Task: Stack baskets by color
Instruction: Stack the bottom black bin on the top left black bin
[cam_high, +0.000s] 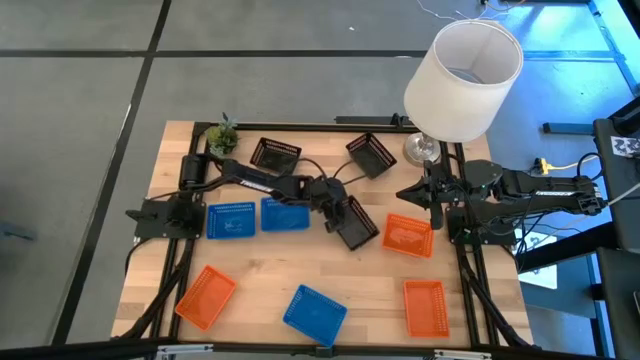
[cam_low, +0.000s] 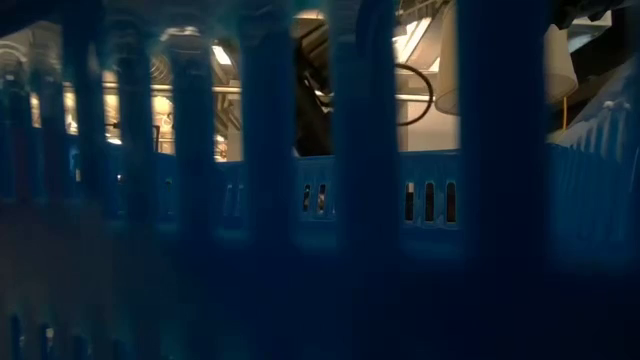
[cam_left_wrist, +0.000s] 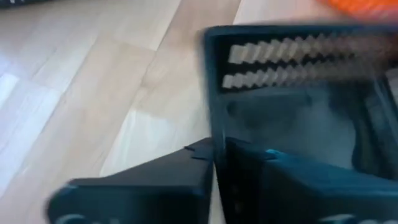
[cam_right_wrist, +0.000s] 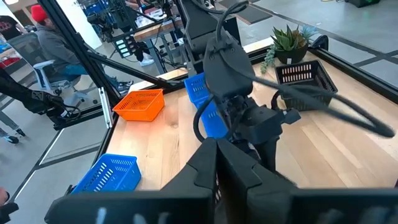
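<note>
Three black baskets show in the high view: one at mid-table (cam_high: 357, 224) and two toward the far edge (cam_high: 275, 153) (cam_high: 371, 153). My left gripper (cam_high: 336, 208) reaches in from the left and is shut on the mid-table one (cam_left_wrist: 298, 93). Two blue baskets (cam_high: 230, 220) (cam_high: 285, 213) sit side by side under the left arm, and a third (cam_high: 315, 312) stands at the near edge. Three orange baskets (cam_high: 206, 296) (cam_high: 408, 235) (cam_high: 425, 306) rest on the wood. My right gripper (cam_high: 410, 192) waits shut at the right, touching nothing. My left gripper pinches the black basket's side wall at its top rim (cam_left_wrist: 216, 134), near a corner. One finger (cam_left_wrist: 155, 186) is outside the wall and the other (cam_left_wrist: 292, 186) inside the basket. The fingers come slanting down from the table's left. The basket's bottom seems to be on the wood.
A big white lampshade (cam_high: 463, 78) stands at the far right corner and a small green plant (cam_high: 223, 135) at the far left. The near blue basket (cam_low: 320, 200) fills the low view. People and furniture show beyond the table in the right wrist view.
</note>
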